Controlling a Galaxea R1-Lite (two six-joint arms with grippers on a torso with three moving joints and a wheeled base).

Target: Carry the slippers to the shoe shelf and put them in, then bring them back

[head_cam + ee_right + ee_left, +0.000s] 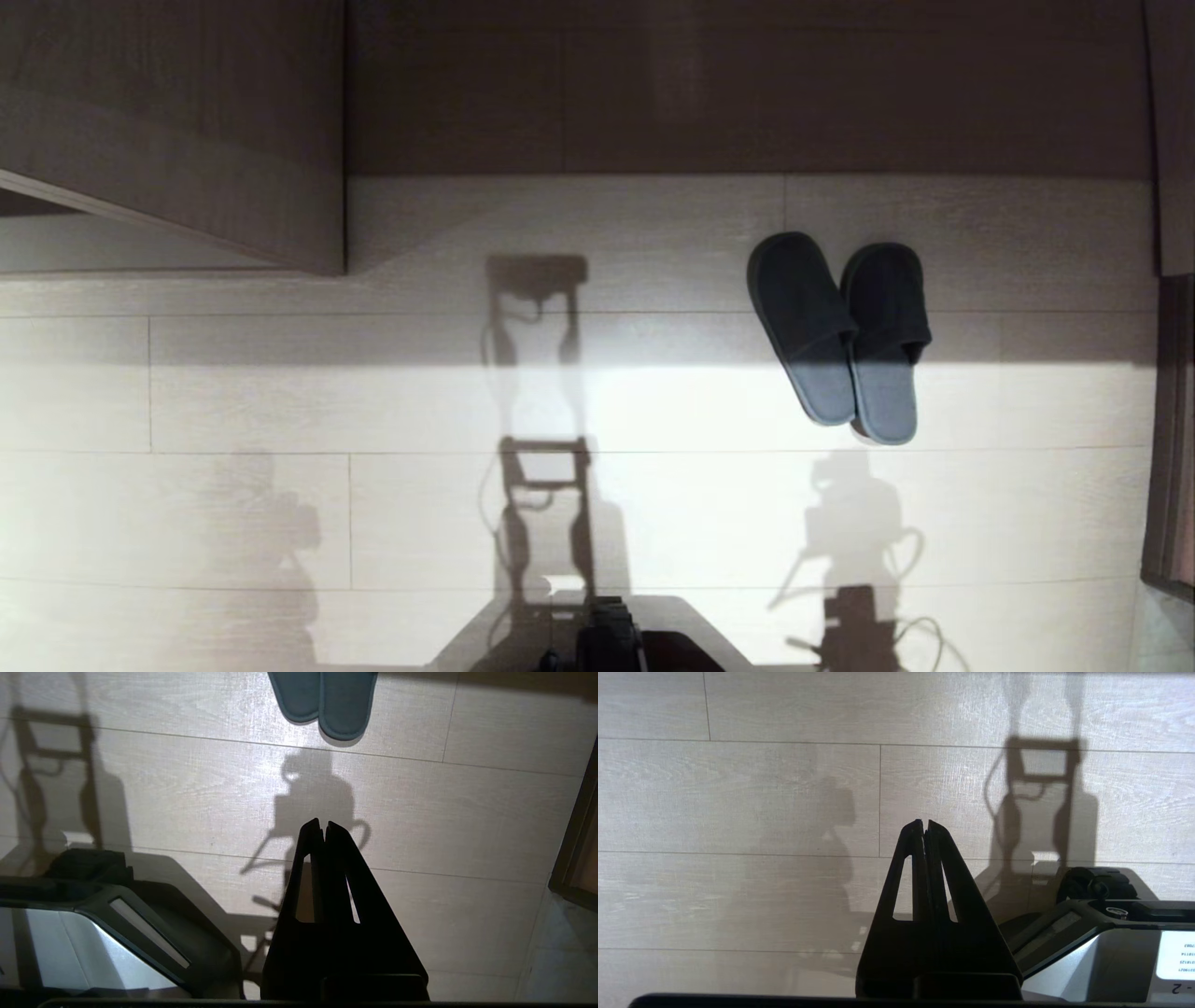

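Head view: the slippers [840,336] lie side by side, touching, on the floor [373,513] ahead to the right.
Right gripper [324,823]: pressed closed, empty, well short.
Left gripper [924,822]: closed, empty.
Risk: probably grasping one slipper only, because the pair lies loose.

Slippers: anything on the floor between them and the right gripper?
Nothing visible. The right gripper is shut, above bare floor; the slippers lie ahead of it side by side, with only its shadow between.
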